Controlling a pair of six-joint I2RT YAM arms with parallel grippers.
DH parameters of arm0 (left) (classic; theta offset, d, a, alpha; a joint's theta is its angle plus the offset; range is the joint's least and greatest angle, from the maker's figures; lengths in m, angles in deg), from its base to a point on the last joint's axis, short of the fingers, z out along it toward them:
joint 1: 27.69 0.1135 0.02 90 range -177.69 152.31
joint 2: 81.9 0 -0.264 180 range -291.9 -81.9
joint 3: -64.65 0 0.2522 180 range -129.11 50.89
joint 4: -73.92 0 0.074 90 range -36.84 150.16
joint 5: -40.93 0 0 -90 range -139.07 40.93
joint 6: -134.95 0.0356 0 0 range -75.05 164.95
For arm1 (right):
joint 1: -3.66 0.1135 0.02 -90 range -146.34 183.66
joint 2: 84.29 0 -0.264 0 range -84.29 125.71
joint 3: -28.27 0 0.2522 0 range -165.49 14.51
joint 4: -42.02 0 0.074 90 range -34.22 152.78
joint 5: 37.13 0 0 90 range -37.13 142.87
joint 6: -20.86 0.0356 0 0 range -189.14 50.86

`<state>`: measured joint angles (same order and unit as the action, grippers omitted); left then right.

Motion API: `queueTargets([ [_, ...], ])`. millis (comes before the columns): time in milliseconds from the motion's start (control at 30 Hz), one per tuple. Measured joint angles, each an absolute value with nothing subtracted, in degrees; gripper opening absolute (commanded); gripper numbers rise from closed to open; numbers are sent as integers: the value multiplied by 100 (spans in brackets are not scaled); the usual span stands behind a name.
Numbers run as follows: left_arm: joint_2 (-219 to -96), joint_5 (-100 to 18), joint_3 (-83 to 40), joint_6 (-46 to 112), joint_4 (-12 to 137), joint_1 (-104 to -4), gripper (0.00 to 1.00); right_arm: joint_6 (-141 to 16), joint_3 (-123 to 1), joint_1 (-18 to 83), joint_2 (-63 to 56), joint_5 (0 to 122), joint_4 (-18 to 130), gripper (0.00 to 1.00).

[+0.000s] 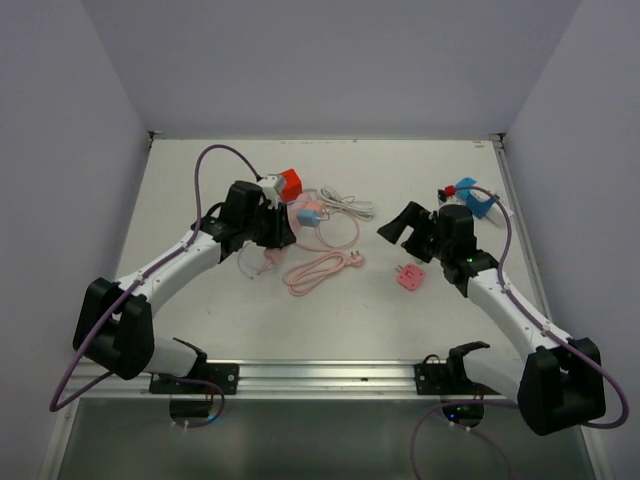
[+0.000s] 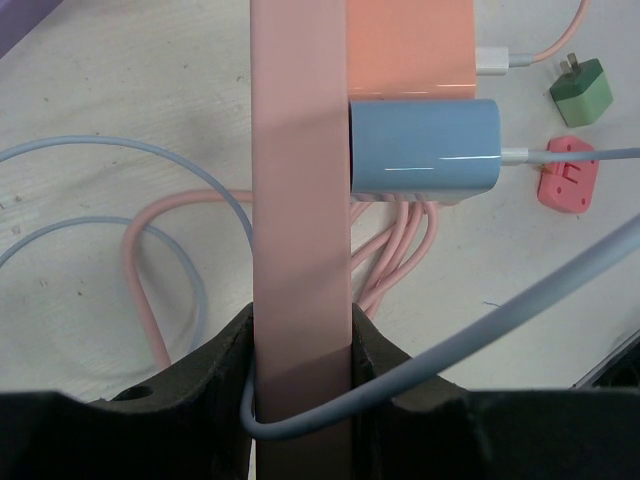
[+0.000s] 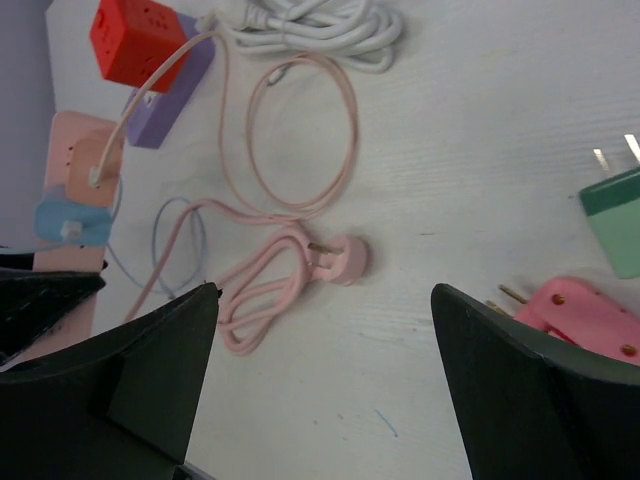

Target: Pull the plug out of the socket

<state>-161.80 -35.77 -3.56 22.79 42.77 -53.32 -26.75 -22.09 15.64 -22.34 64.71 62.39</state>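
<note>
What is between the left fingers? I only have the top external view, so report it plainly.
Observer: The left fingers are shut on the pink socket strip, one on each long side.
Operator: Name what is plugged into it.
Observer: A blue charger sits in the strip's side, its cable leading away.
Operator: Check the right fingers.
Observer: The right fingers are open with nothing between them; a pink adapter lies loose on the table beside one finger.
</note>
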Motion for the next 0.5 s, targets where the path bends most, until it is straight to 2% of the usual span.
queueTargets([
  [500, -16180, -3643, -265, 1663, 4649, -5629, 0, -1573, -3269, 3414, -894, 6140, 4814, 90],
])
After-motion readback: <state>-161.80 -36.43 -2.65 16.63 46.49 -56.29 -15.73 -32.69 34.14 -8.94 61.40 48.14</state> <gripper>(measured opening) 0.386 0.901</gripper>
